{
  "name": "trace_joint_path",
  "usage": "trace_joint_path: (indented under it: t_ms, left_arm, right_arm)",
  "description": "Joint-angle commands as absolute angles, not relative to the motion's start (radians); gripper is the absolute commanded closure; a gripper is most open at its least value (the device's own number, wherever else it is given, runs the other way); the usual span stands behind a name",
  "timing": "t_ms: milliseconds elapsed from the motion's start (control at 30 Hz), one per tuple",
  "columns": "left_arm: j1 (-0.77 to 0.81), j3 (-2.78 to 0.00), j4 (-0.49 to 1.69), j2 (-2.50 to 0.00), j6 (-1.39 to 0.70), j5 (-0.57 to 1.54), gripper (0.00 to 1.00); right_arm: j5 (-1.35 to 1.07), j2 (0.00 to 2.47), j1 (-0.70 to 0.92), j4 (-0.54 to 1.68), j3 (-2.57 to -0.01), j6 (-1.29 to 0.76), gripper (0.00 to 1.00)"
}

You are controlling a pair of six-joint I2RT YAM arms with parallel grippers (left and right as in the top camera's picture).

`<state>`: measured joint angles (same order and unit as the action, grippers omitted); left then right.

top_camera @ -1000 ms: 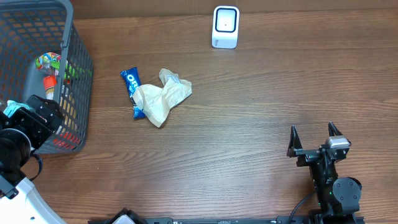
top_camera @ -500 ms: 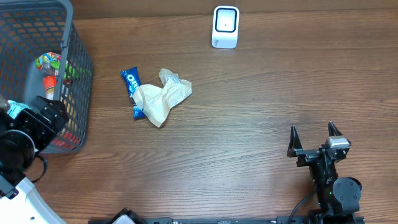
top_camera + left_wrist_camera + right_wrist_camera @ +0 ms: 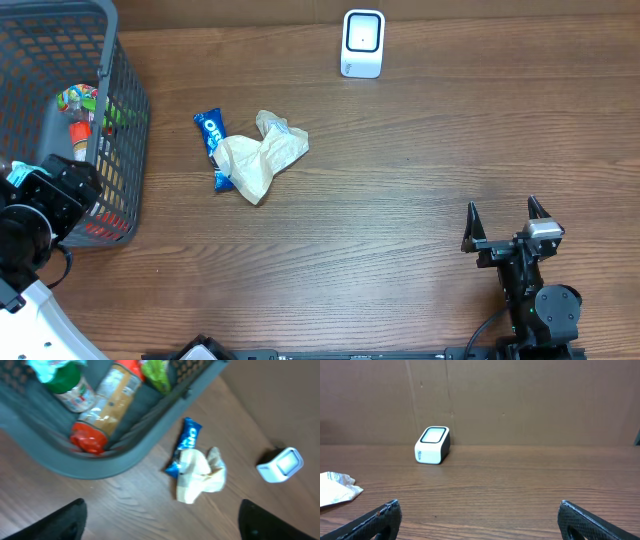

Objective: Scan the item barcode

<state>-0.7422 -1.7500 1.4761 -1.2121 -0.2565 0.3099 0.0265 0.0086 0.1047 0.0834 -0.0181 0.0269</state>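
Evidently the left gripper (image 3: 162, 521) hangs spread and empty over the basket (image 3: 125, 455), where a bottle (image 3: 107, 407), likely the item, lies, probably lining up a pick; the right gripper (image 3: 502, 214) sits wide, empty, facing the scanner (image 3: 362, 43).

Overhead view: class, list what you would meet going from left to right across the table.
grey mesh basket → blue Oreo packet → crumpled beige wrapper → white scanner → right hand, open
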Motion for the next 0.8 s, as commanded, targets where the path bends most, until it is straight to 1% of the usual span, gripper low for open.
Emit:
trace_joint_path:
  t_ms: [0,100,233,400,767]
  left_arm:
    - [-0.746,-1.755,1.483,-1.224,-0.25,0.186,0.18]
    - [-0.746,-1.755,1.493,-1.243,-0.251,0.126,0.22]
    - [-0.746,-1.755,1.478,-1.295,-0.257,0.1,0.23]
    - [-0.746,-1.761,1.38,-1.374,-0.311,0.094,0.27]
    - [-0.747,-1.772,1.174,-1.573,-0.45,0.077,0.2]
  right_arm:
    - [0.033,0.003,0.104,0.079,-0.008,0.034,0.0]
    - [0.033,0.003,0.104,0.079,-0.008,0.034,0.0]
    - [0.032,0.003,0.104,0.079,-0.008,0.034,0.0]
    - [0.032,0.003,0.104,0.079,-0.008,0.034,0.0]
    - [0.032,0.003,0.103,0.079,-0.008,0.034,0.0]
